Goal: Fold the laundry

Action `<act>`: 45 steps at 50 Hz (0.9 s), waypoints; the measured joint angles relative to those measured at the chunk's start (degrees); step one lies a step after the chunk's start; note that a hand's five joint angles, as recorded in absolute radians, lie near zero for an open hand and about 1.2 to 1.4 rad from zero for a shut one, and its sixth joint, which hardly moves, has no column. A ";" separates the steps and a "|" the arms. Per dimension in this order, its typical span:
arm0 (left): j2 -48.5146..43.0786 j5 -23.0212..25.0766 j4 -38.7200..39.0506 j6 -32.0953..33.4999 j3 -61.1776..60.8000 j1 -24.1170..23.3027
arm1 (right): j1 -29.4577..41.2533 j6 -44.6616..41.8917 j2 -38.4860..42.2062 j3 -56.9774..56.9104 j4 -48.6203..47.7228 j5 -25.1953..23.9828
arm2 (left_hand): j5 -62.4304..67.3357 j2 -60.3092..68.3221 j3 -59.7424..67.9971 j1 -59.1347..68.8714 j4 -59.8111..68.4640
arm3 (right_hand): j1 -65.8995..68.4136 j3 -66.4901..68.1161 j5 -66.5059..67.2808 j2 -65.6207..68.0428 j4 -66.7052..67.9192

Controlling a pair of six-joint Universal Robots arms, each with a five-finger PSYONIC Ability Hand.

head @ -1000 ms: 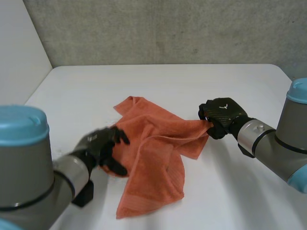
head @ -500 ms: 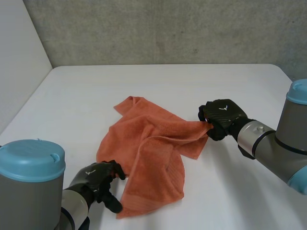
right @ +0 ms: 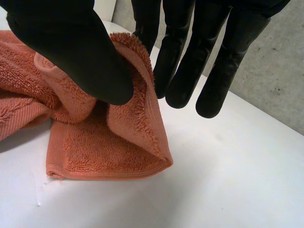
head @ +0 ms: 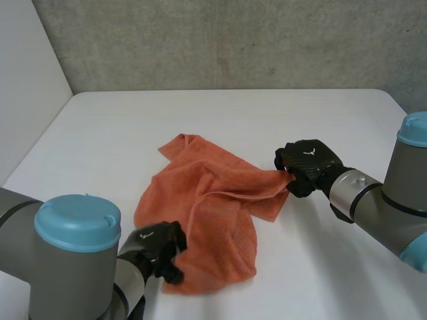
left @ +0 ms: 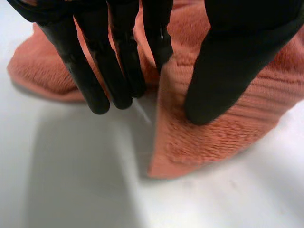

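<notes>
**Q:** Left hand (head: 157, 245): how are its fingers (left: 97, 71) set?

**A:** Straight and close together, with their tips at the edge of the orange towel (left: 213, 137), just above the white surface (left: 71, 185). The thumb (left: 228, 71) stands apart from them, its tip pressing down on the towel's near-left corner. A ridge of cloth rises between thumb and fingers; nothing is nipped.

**Q:** And the right hand (head: 308, 163)?

**A:** Its thumb (right: 66, 47) bears on a bunched fold of towel (right: 109, 142) and pinches it against the first finger behind. The remaining fingers (right: 183, 61) hang straight, side by side, clear of the cloth. Below the thumb a doubled corner droops to touch the surface (right: 213, 185).

**Q:** Where does the towel lie overall?

**A:** Rumpled in the middle of the surface (head: 267, 120), between the two hands. Its right corner is drawn up into the right hand and its far corner is folded over on itself.

**Q:** What surrounds it, and what obstructs the head view?

**A:** A grey wall (head: 233, 40) runs behind the surface and a white panel (head: 27, 80) stands at the robot's left. The left arm's light-blue cap (head: 77, 223) stands in the foreground — it covers the near-left part of the surface. The right arm (head: 380, 200) crosses the near-right part, reaching to the towel.
</notes>
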 measured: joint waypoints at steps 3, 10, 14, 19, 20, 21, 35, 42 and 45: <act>-0.26 0.01 1.44 -0.87 0.82 -0.79 | 0.00 0.00 0.00 0.01 0.00 0.09 | 9.36 9.45 9.35 8.41 9.33 | 0.00 0.00 0.07 0.00 0.00; -1.94 0.04 2.36 -2.42 1.73 -2.28 | -0.09 0.00 -0.10 -0.05 -0.01 0.28 | 16.50 17.85 17.60 13.30 17.99 | 0.00 0.00 0.04 0.00 0.00; -2.53 -0.03 2.30 -2.64 1.88 -2.54 | -0.17 -0.03 -0.18 -0.29 0.02 0.34 | 16.50 17.94 17.72 13.30 18.17 | 0.00 0.00 0.05 0.00 0.00; -2.03 -0.15 2.16 -2.18 2.44 -1.99 | -0.23 -0.40 -0.39 -1.00 0.49 0.35 | 16.50 18.05 17.72 13.30 18.17 | 0.00 0.00 0.05 0.00 0.00; -1.74 -0.13 2.10 -2.02 2.59 -1.60 | -0.21 -0.73 -0.46 -1.22 0.82 0.35 | 16.50 18.05 17.75 13.30 18.18 | 0.00 0.00 0.05 0.00 0.00; -1.13 -0.13 2.09 -1.66 2.94 -0.69 | -0.18 -1.39 -0.53 -1.52 1.50 0.33 | 16.50 18.07 17.83 13.30 18.18 | 0.00 0.00 0.05 0.00 0.00; 0.34 2.06 0.79 20.72 10.97 17.04 | 0.49 -21.39 4.33 -12.44 22.21 2.60 | 16.50 18.19 17.94 13.30 18.20 | 0.00 0.00 0.05 0.00 0.00; -4.92 2.70 1.31 29.02 27.95 19.21 | 0.69 -16.58 9.59 -30.70 18.36 7.82 | 16.50 18.20 17.94 13.30 18.21 | 0.00 0.25 0.06 0.35 0.02; -5.61 2.70 3.84 30.16 36.93 19.22 | 0.56 -8.17 10.39 -39.84 9.62 10.47 | 16.50 18.20 17.94 13.30 18.21 | 0.00 0.25 0.06 0.35 0.02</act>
